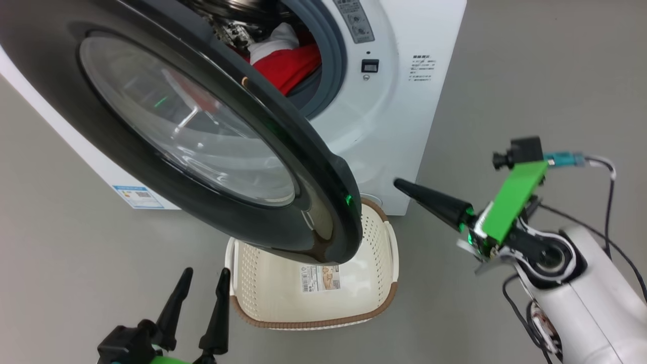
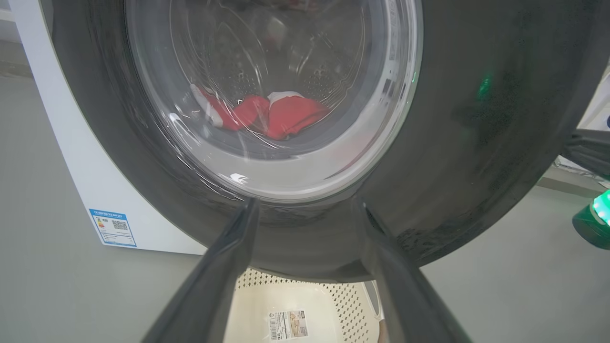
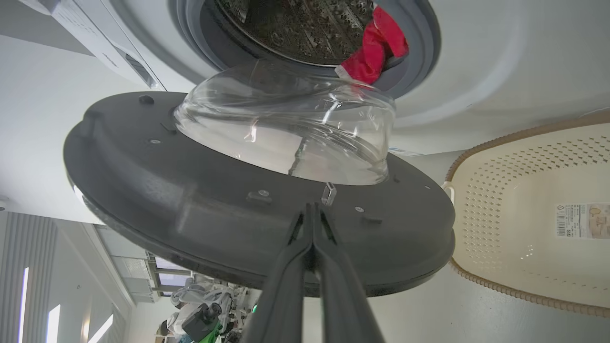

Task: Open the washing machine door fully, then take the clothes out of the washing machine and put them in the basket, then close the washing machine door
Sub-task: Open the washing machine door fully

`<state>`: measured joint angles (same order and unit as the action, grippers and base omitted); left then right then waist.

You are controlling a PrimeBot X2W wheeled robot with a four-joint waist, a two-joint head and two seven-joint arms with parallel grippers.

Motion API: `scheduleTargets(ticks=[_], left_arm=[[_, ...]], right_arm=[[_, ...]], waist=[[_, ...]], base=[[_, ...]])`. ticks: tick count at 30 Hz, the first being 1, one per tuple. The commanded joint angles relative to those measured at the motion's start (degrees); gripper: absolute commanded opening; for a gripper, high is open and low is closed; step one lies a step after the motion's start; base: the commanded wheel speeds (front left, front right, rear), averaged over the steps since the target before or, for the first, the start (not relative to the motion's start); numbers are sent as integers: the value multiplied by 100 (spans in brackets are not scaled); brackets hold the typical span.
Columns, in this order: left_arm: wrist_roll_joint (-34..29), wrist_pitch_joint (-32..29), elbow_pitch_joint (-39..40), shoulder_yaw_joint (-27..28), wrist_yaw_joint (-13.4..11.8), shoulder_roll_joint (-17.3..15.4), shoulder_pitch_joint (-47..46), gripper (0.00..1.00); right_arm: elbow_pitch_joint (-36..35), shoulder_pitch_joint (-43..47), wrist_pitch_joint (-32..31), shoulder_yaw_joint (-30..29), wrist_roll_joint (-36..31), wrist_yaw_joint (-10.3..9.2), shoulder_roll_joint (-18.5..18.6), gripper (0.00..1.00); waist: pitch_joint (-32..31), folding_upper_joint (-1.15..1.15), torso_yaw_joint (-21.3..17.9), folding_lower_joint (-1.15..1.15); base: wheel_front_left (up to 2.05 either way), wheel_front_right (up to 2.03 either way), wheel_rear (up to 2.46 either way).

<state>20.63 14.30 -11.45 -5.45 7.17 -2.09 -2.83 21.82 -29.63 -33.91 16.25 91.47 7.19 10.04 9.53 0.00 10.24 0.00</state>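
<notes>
While one washing machine door point(image 1: 202, 131) hangs partly open, it hides far part of one basket point(image 1: 313, 323). One washing machine point(image 1: 404, 101); red clothes point(image 1: 288, 65) in drum, count unclear. Grippers two: left gripper point(image 1: 206, 273) fingers apart, empty; right gripper point(image 1: 404, 186) fingers together, empty.

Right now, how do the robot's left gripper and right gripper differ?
The left gripper is open, its fingers well apart; the right gripper is shut, its fingers pressed together. The left gripper sits low beside the basket and faces the glossy outer side of the door; the right gripper is further up and points at the door's inner side. Both have long dark tapered fingers, and both hold nothing.
</notes>
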Motion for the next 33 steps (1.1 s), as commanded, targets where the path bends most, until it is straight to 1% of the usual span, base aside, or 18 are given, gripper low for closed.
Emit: scheduleTargets(ticks=[1, 3, 5, 8, 14, 20, 26, 33], left_arm=[[-90, 70, 132, 211, 32, -78, 13, 100], [-98, 70, 131, 234, 32, -78, 31, 100], [-106, 70, 134, 264, 32, -78, 64, 100], [-115, 70, 138, 289, 32, -78, 105, 100], [-127, 70, 145, 382, 32, -78, 212, 100], [-150, 70, 139, 442, 32, -78, 265, 100], [-163, 70, 115, 453, 32, -78, 322, 100], [-172, 70, 102, 474, 32, -78, 397, 100]], right_arm=[[-190, 101, 74, -9, -98, 30, 21, 36], [-220, 272, 156, -53, -123, 30, 63, 48], [-236, 441, 275, -87, -181, 30, 103, 100], [-267, 618, 394, -103, -239, 30, 129, 100], [-243, 1084, 868, -152, -422, 30, 169, 100], [-275, 1416, 1381, -22, -719, 30, 237, 100], [-260, 1725, 2051, 387, -1294, 30, 466, 100], [-203, 1886, 2955, 813, -1656, 30, 671, 100]], waist=[[-26, 0, -28, 0], [-55, 0, -55, 0], [-96, 0, -90, 0], [-135, 0, -120, 0], [-212, 0, -213, 0], [-260, 0, -286, 0], [-344, 0, -322, 0], [-404, 0, -363, 0]], base=[[0, 0, 0], [0, 0, 0], [0, 0, 0], [0, 0, 0], [0, 0, 0], [0, 0, 0], [0, 0, 0], [0, 0, 0]])
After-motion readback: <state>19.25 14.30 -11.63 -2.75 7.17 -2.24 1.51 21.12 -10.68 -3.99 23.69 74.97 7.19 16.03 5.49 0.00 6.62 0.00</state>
